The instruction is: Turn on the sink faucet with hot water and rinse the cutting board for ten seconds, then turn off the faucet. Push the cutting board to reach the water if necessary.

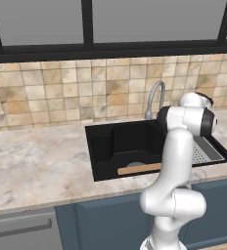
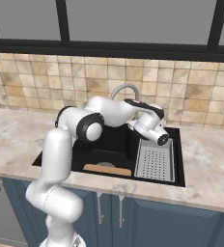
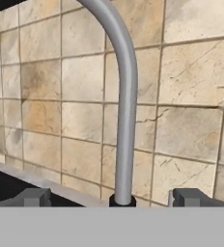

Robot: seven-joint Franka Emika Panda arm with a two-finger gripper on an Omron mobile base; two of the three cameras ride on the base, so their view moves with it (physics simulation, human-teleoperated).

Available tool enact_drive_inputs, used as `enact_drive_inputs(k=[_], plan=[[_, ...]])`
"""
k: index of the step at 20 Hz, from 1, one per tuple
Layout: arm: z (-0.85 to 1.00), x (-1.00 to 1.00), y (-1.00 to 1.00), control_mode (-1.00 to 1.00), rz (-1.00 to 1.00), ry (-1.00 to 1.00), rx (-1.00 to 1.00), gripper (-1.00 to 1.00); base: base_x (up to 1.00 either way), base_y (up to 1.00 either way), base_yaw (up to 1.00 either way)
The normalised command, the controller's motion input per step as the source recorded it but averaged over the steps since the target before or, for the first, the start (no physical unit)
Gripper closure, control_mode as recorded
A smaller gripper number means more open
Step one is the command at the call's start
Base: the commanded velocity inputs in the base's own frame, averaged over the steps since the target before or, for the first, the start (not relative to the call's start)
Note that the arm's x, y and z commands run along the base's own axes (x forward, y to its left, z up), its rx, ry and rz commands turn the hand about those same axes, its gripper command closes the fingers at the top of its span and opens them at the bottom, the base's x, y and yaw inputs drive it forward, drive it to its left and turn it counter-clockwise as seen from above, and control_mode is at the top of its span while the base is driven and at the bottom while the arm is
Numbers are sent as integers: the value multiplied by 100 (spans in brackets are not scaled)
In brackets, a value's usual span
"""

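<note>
While no water runs, the open claw faces the sink faucet at frame centre (turning on hot comes next); cutting board waits.

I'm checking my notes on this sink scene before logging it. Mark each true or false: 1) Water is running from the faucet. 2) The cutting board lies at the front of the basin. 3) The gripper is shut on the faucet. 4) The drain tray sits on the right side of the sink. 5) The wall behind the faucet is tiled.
1) False: no stream falls from the sink faucet.
2) True: the cutting board lies along the front wall of the sink.
3) False: the gripper is open, its fingertips either side of the faucet's base.
4) True: the drain tray is on the right.
5) True: beige tiles.
</note>
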Motion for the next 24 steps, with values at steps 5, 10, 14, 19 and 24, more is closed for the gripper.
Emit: enact_drive_inputs(k=[5, 10, 14, 19, 24], plan=[[-7, 18, 0, -100, 0, 0, 0, -100, 0, 0, 0], [-8, 12, 0, -100, 0, 0, 0, -100, 0, 0, 0], [-8, 14, 0, -100, 0, 0, 0, -100, 0, 0, 0], [-9, 1, -1, -100, 0, 0, 0, -100, 0, 0, 0], [-13, 0, -1, -100, -2, 0, 1, -100, 0, 0, 0]])
